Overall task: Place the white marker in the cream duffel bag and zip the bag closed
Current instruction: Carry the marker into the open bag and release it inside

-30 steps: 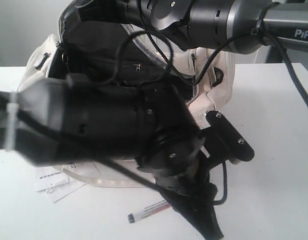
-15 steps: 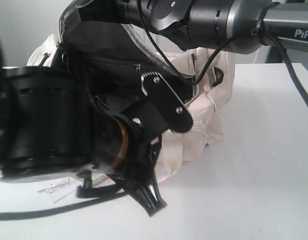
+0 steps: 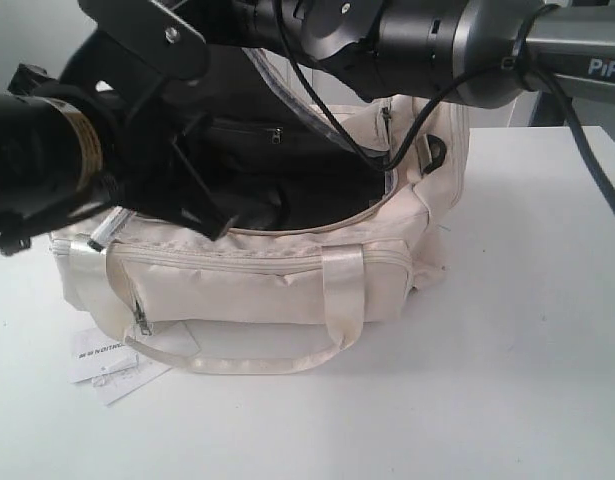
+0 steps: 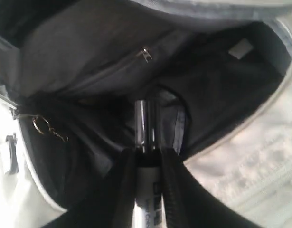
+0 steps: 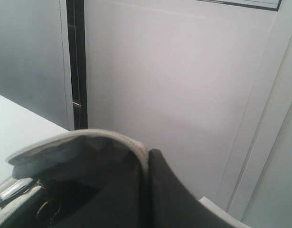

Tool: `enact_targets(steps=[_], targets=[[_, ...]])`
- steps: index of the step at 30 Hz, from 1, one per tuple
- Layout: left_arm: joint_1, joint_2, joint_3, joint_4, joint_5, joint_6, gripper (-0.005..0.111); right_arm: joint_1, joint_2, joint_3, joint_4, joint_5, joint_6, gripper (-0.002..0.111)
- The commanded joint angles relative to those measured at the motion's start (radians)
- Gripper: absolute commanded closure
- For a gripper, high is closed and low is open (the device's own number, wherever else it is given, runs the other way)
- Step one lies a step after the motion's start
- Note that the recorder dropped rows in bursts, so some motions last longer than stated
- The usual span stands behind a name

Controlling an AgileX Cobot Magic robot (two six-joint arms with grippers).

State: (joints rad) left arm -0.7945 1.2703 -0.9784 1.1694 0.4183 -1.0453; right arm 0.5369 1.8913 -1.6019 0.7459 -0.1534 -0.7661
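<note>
The cream duffel bag (image 3: 287, 280) lies on the white table with its top open and its dark lining showing. My left gripper (image 4: 146, 159) is shut on the white marker (image 4: 146, 194). The marker's black cap (image 4: 146, 126) points down into the bag's dark inside (image 4: 217, 95). In the exterior view the left gripper (image 3: 209, 210) hangs over the left part of the opening, and the marker's white end shows below it. My right gripper (image 5: 146, 156) is shut on the edge of the bag's flap (image 5: 84, 141) and holds it lifted. The raised flap (image 3: 279, 95) stands up behind the opening.
A small white paper tag (image 3: 112, 365) lies on the table by the bag's front left corner. A satin handle (image 3: 257, 360) loops out in front. An inner zipped pocket (image 4: 146, 54) and a key ring (image 4: 41, 126) sit inside. The right arm (image 3: 457, 45) spans the top.
One second ago the marker lay on the table in front of the bag under my left gripper. The left arm has since swung up and left, carrying the marker over the bag's opening.
</note>
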Motion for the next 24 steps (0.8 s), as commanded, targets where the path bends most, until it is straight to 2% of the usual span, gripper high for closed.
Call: enact_targets(steps=[1,5,10,14,17,20,24], targets=[[0.117,-0.013,0.007,0.032,-0.160,-0.066,0.107,-0.009,-0.016,-0.003,0.001,-0.028,0.007,0.108],[0.242,-0.002,0.007,0.055,-0.306,-0.069,0.107,-0.009,-0.016,-0.003,0.001,-0.028,0.007,0.108],[0.401,0.011,0.007,0.048,-0.555,-0.069,0.107,-0.009,-0.016,-0.003,0.001,-0.028,0.007,0.108],[0.508,0.044,0.007,-0.078,-0.748,0.050,0.107,-0.009,-0.016,-0.003,0.001,-0.028,0.007,0.108],[0.541,0.076,0.007,-0.272,-0.818,0.210,0.107,-0.009,-0.016,-0.003,0.001,-0.028,0.007,0.108],[0.546,0.111,0.007,-0.459,-0.884,0.402,0.107,-0.009,-0.016,-0.003,0.001,-0.028,0.007,0.108],[0.546,0.171,0.007,-0.646,-1.053,0.555,0.107,-0.009,-0.016,-0.003,0.001,-0.028,0.007,0.108]])
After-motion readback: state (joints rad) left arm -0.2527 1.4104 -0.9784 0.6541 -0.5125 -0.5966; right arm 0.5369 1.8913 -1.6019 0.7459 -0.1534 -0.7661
